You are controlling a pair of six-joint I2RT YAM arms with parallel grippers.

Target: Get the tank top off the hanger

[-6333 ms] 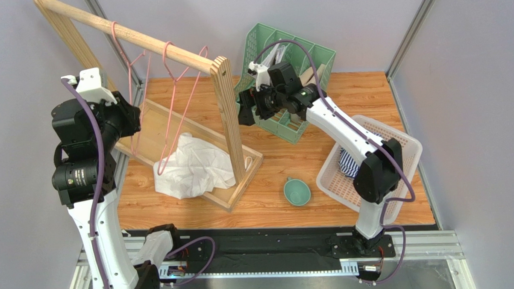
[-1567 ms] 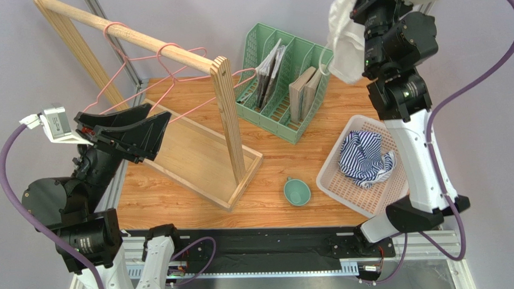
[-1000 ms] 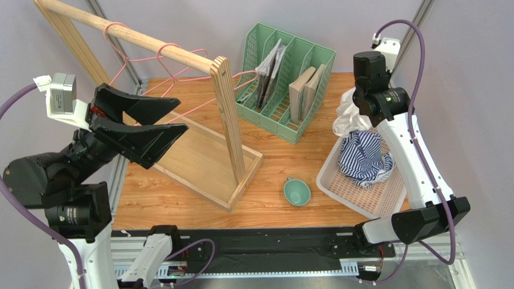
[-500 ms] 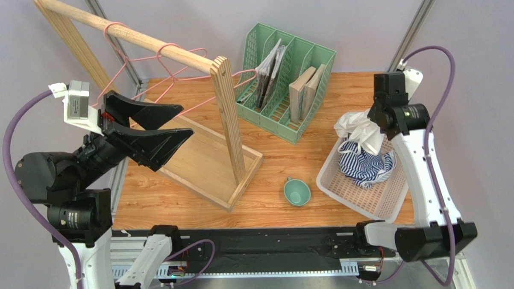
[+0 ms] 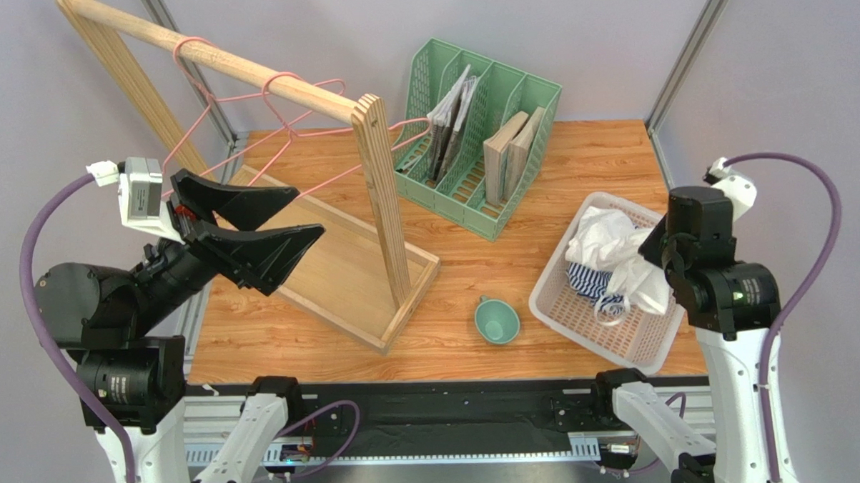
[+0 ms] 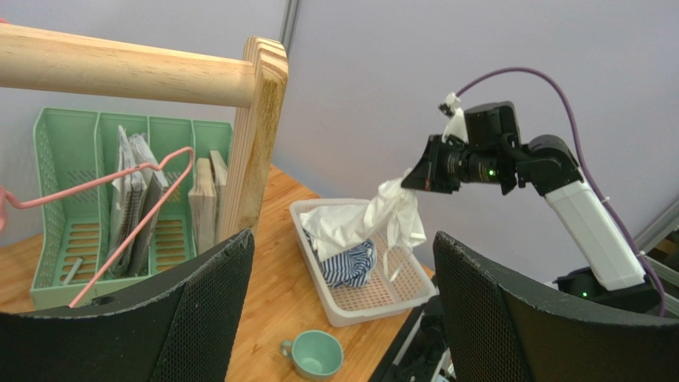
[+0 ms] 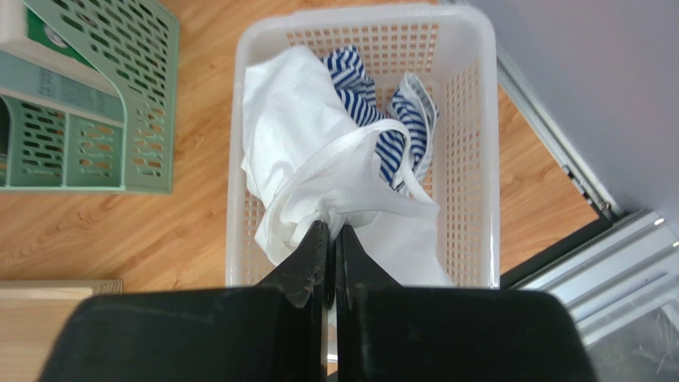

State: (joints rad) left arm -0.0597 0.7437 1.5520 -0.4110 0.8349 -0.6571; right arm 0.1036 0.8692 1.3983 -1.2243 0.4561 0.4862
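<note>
Honey-coloured wood makes up the tabletop (image 5: 571, 162) in the overhead view, with grey walls around it. We see the pink hangers (image 5: 290, 102) bare on the wooden rail (image 5: 224, 64) at the left, so we judge the tank top (image 5: 615, 240) is already off. It lies white and crumpled over the white basket (image 5: 560, 307) at the right, partly covering a striped garment (image 5: 584, 283). The right gripper (image 5: 648, 264) sits at the basket's right side, its tips showing from above to the left of the wrist. The left gripper (image 5: 306, 212) hangs in the air beside the rack, jaws spread wide with nothing between them (parked out of the way, we think). A teal cup (image 5: 497, 321) and a green file organiser (image 5: 472, 101) stand apart from all this.

From the left wrist we look between two wide-set, empty fingers across the table. The other arm holds the tank top by a pinch of cloth above the basket, and much of the fabric drapes down into it.

From the right wrist, the two fingers are pressed together on a bunched fold of white cloth near a strap, directly over the basket. Pinched at one point like this, the cloth hangs over the basket's middle, so letting go should drop it inside. We judge that only the release remains
</note>
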